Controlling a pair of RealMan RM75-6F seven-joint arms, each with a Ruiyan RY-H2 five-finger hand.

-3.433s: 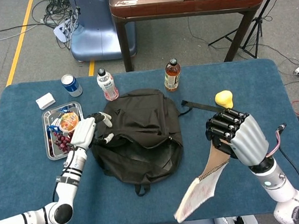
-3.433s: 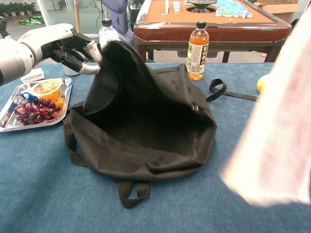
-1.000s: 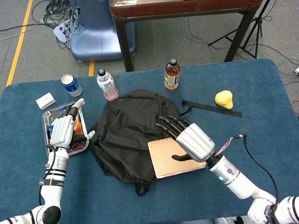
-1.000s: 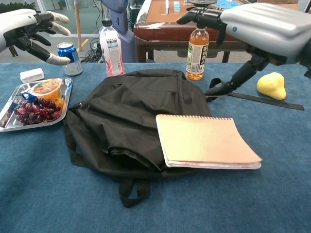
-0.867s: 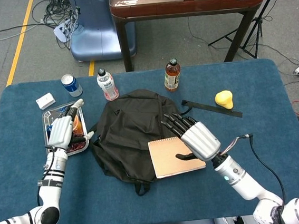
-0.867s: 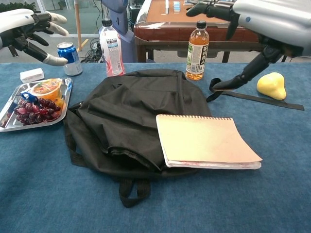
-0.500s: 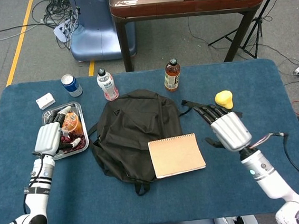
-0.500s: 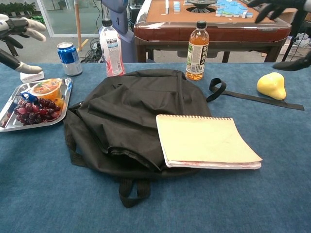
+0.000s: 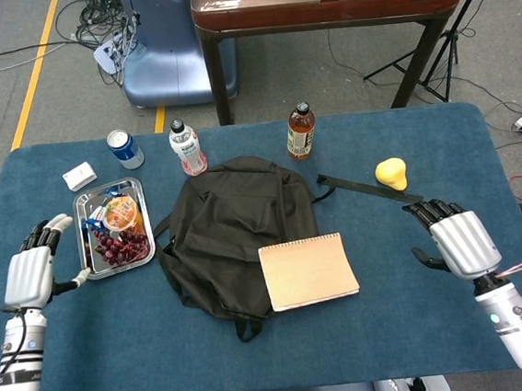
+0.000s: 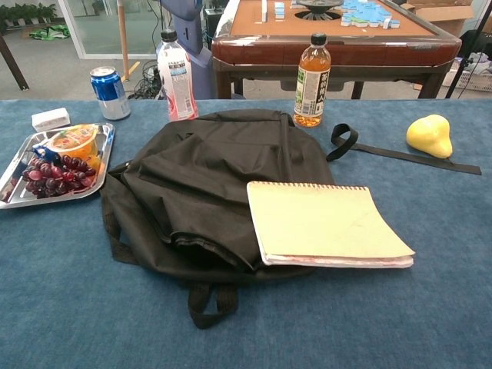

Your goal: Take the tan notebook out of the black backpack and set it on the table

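Note:
The tan notebook (image 9: pixel 308 271) (image 10: pixel 329 225) lies flat and closed, its left part resting on the black backpack (image 9: pixel 233 226) (image 10: pixel 207 181) and its right part over the blue table (image 9: pixel 411 310). The backpack lies collapsed at the table's middle. My left hand (image 9: pixel 32 272) hovers open near the table's left edge, beside the tray. Open and holding nothing, my right hand (image 9: pixel 457 239) sits near the right side, well clear of the notebook. Neither hand shows in the chest view.
A metal tray (image 9: pixel 88 257) (image 10: pixel 9 178) with grapes and a cup sits left of the backpack. Behind stand a blue can (image 9: pixel 125 148), a pink-labelled bottle (image 9: pixel 187 148) and a tea bottle (image 9: pixel 300 131). A yellow pear-shaped object (image 9: pixel 390 173) and the backpack strap (image 9: pixel 367 188) lie at the right.
Both hands drew back from the middle toward the table's sides and left the chest view. The notebook, earlier lifted in my right hand, now lies released on the backpack's edge.

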